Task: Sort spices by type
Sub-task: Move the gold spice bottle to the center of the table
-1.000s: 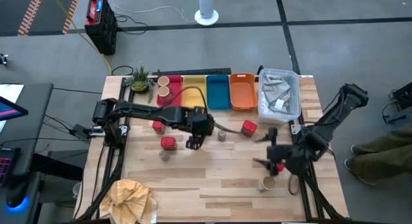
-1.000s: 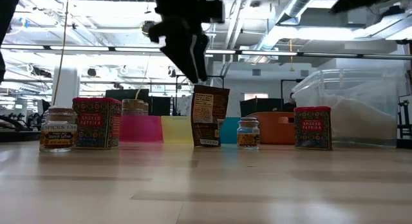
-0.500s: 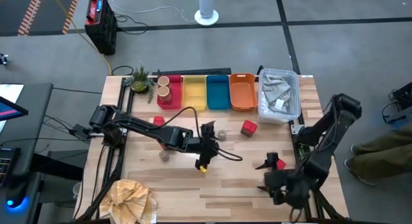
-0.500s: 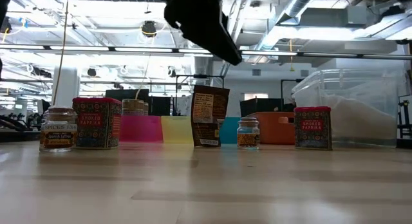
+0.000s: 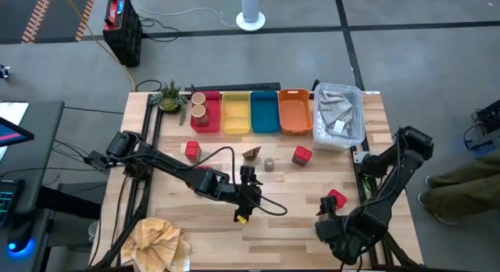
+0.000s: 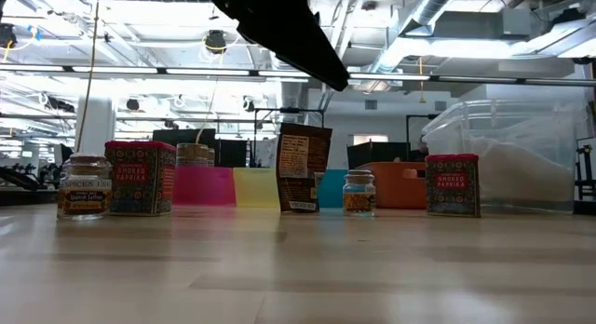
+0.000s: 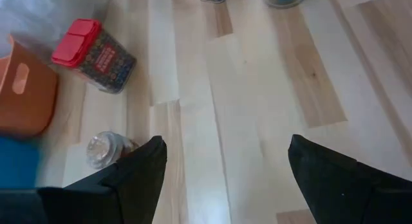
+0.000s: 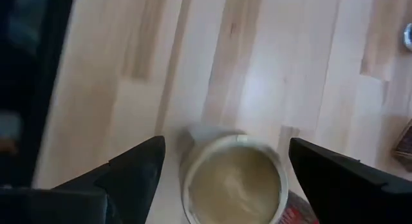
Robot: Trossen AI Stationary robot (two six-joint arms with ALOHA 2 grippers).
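Note:
My left gripper (image 5: 254, 192) (image 7: 225, 141) hangs open over bare wood at mid-table, holding nothing. My right gripper (image 5: 331, 228) (image 8: 225, 144) points down, open, with a finger on either side of a tan cylinder with a pale top (image 8: 235, 184); I see no touch. On the table stand red packs (image 5: 192, 151) (image 5: 302, 155) (image 5: 336, 198), a dark brown wedge (image 5: 251, 153) (image 6: 303, 168) and a small round glass jar. Two tan cylinders (image 5: 198, 105) sit in the red bin (image 5: 211, 119).
Yellow (image 5: 235, 114), blue (image 5: 264, 112) and orange (image 5: 294, 112) bins line the far edge beside a clear tub (image 5: 338, 116). A small plant (image 5: 169, 97) stands at the far left, and crumpled tan paper (image 5: 158, 242) lies at the near left corner.
My left gripper has swung away from the wedge toward the table's near edge. My right gripper has gone toward the near edge and down, tipping from a slant to pointing more steeply down over the tan cylinder. The spices have not moved.

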